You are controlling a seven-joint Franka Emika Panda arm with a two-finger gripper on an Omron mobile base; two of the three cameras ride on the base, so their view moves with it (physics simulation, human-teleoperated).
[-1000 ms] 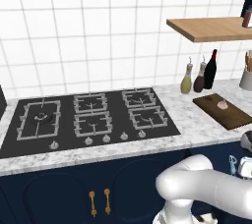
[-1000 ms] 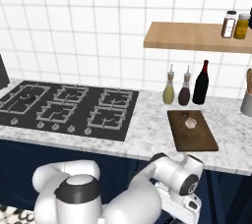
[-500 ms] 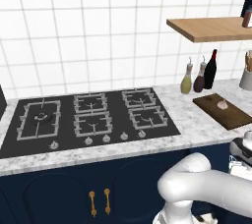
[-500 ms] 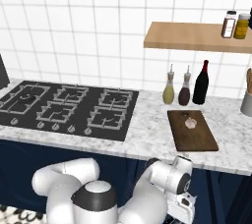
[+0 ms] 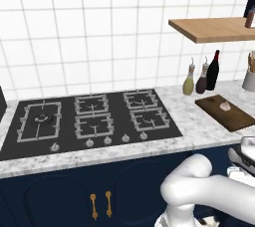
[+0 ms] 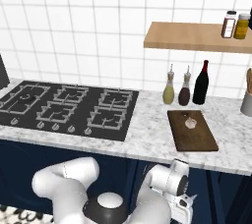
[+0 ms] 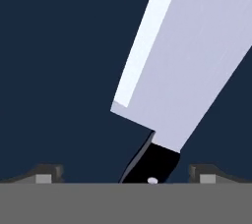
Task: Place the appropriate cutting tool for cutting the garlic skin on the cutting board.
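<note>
From the left base view, the garlic (image 5: 225,105) is being shown lying on the dark cutting board (image 5: 239,119), which is lying near the right end of the worktop (image 5: 199,121), close to its front edge. Three bottles (image 5: 201,77) are standing behind the board by the wall, and a grey utensil holder (image 5: 249,77) is standing at the far right.

From the right base view, the board (image 6: 197,137) is being seen with its near half bare; that is judged the best landing spot, so the garlic (image 6: 190,122) on its far half is not being knocked. The end effector (image 6: 183,207) is being held low, below the worktop's front edge, against the dark blue cabinet fronts.

In the hand view, a cleaver (image 7: 192,61) is being framed between the two fingertips (image 7: 47,174), its black handle (image 7: 150,164) nearest them. The end effector is released, its jaws spread wide with nothing gripped. It is judged that the handle should be centred between the fingertips before closing, and the broad blade kept off the pads.
</note>
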